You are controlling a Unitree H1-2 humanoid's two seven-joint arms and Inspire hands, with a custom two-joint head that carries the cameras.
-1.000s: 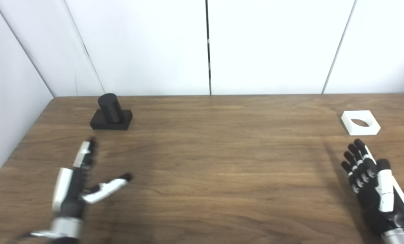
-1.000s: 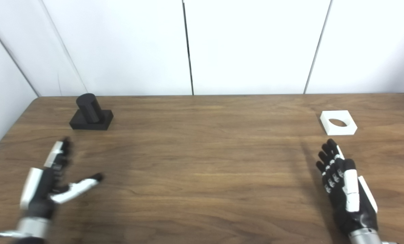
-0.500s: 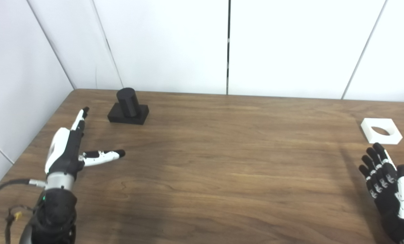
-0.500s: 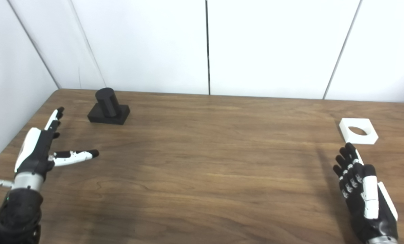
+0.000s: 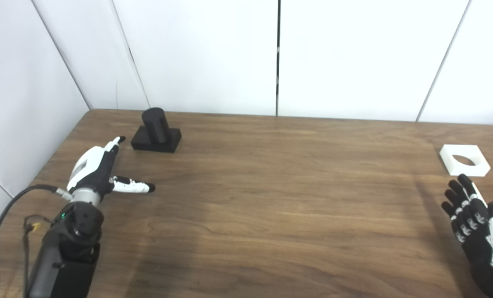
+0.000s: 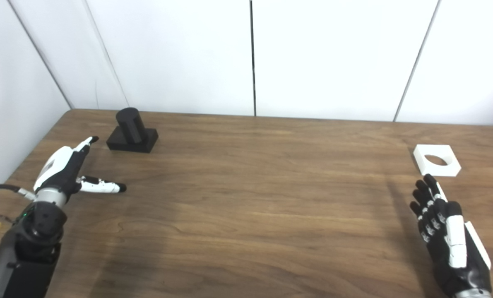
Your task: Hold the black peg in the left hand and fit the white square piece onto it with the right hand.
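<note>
Black peg (image 5: 156,131): standing on its block base in the upper left of the frame, near the surface (image 5: 271,194) back edge; left hand (image 5: 95,169) is reaching toward it, fingers spread wide, holding nothing, just short of the base. White square piece (image 5: 464,160): lying flat at far right, right hand (image 6: 449,236) waiting open and empty just below it. Step in hand, by judgement: approach to both grasps, with broad open surface between for the fitting.

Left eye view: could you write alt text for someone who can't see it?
A robot's open left hand reaches toward a black peg standing at a wooden table's far left. Its open right hand waits just short of a white square piece with a round hole, far right.
</note>
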